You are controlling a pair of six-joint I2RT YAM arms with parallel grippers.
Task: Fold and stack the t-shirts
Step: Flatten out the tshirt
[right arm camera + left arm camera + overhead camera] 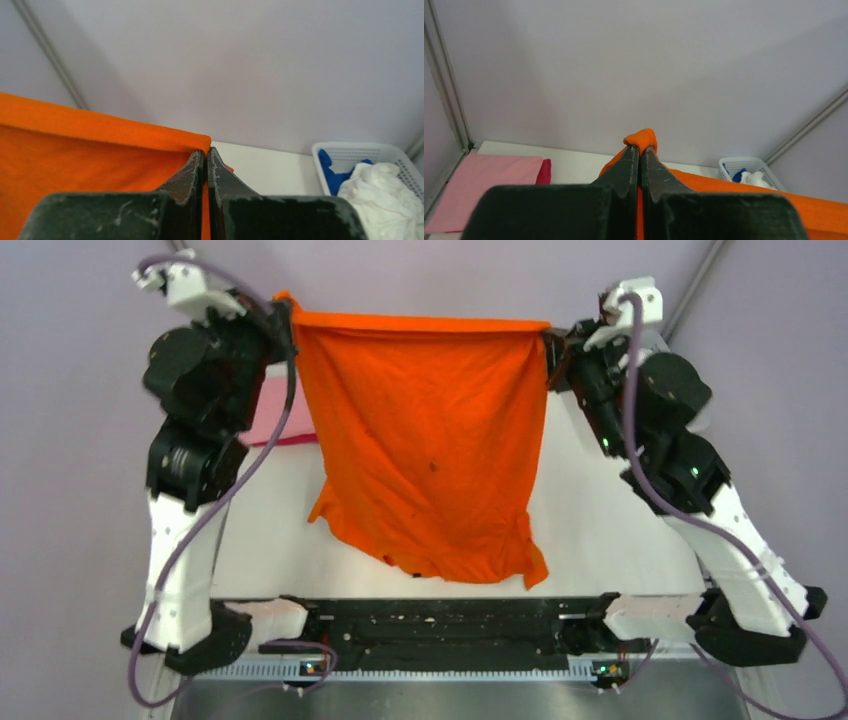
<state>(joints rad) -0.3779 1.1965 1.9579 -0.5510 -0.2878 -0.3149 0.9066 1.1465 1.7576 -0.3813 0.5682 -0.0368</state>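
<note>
I have the left gripper [640, 150] and right gripper [204, 154] each clamped on a top corner of the orange t-shirt [430, 440], which hangs stretched above the table [600, 525]. Only my wrist cameras show the mesh basket [345, 150].

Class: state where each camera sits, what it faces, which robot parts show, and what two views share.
Top external: above, behind, looking down; left arm and right arm hold the bright orange cloth t-shirt.
Left wrist: behind the left gripper, facing the far wall.
Right wrist: behind the right gripper, likewise.
Shared by wrist views: white plastic mesh basket.
</note>
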